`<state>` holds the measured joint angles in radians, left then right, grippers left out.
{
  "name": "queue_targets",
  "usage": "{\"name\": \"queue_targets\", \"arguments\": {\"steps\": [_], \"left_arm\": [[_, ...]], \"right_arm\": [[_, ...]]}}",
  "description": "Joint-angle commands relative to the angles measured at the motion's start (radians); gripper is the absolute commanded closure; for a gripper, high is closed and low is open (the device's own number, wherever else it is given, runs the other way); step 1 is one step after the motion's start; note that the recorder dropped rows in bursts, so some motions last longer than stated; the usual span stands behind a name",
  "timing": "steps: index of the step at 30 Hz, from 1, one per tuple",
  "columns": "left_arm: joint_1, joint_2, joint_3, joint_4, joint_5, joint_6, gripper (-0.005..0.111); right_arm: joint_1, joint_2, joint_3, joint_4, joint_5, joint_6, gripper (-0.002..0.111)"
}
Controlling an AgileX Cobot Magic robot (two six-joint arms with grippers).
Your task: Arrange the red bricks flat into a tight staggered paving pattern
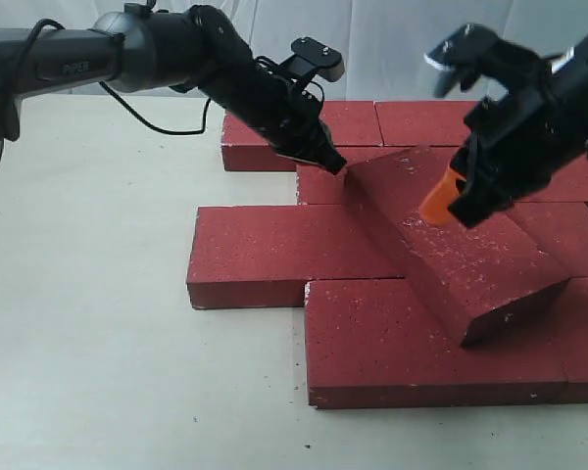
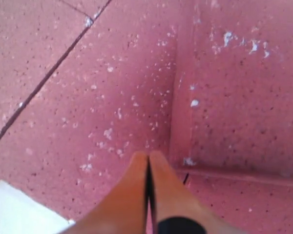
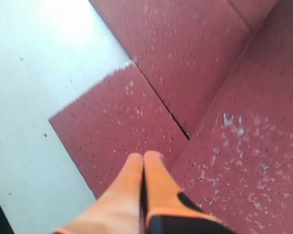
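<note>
Several dark red speckled bricks (image 1: 284, 250) lie flat in staggered rows on the pale table. One loose brick (image 1: 451, 240) rests askew and tilted on top of them, running diagonally. My left gripper (image 1: 335, 164) is shut with nothing in it, its tip against that brick's far upper corner; in the left wrist view the left gripper (image 2: 149, 156) points at the brick's edge (image 2: 183, 122). My right gripper (image 1: 437, 208) is shut and empty, its orange tips in the air above the tilted brick; in the right wrist view the right gripper (image 3: 144, 157) hovers over the bricks (image 3: 122, 126).
Bare pale table (image 1: 88, 294) spreads to the left and front of the paving. A light wall (image 1: 392, 39) stands behind. The bricks on the right run out of the exterior view.
</note>
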<state>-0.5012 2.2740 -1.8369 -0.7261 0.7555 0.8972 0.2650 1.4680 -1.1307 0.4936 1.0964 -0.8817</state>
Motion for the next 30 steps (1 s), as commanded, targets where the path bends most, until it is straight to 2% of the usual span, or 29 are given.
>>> {"name": "queue_targets", "arguments": {"steps": [1,5,8,14,21,30], "left_arm": [[-0.01,-0.005,-0.045,0.004,-0.019,-0.035,0.107],[-0.01,-0.005,-0.058,0.063,-0.026,-0.053,0.107],[-0.01,-0.005,-0.058,0.069,-0.029,-0.061,0.107],[-0.017,-0.005,-0.058,0.051,-0.037,-0.061,0.107],[-0.031,-0.005,-0.058,0.047,-0.039,-0.058,0.107],[-0.031,0.016,-0.058,0.005,-0.075,-0.049,0.107]], "right_arm": [[0.016,0.012,-0.155,-0.028,0.125,0.151,0.109],[0.026,0.008,-0.125,-0.297,0.125,0.383,0.109],[0.026,0.004,0.004,-0.379,0.125,0.378,0.109],[0.026,-0.044,0.08,-0.374,0.125,0.355,0.109],[0.026,-0.067,0.247,-0.428,0.125,0.351,0.109],[0.026,-0.043,0.259,-0.43,0.125,0.333,0.109]]}}
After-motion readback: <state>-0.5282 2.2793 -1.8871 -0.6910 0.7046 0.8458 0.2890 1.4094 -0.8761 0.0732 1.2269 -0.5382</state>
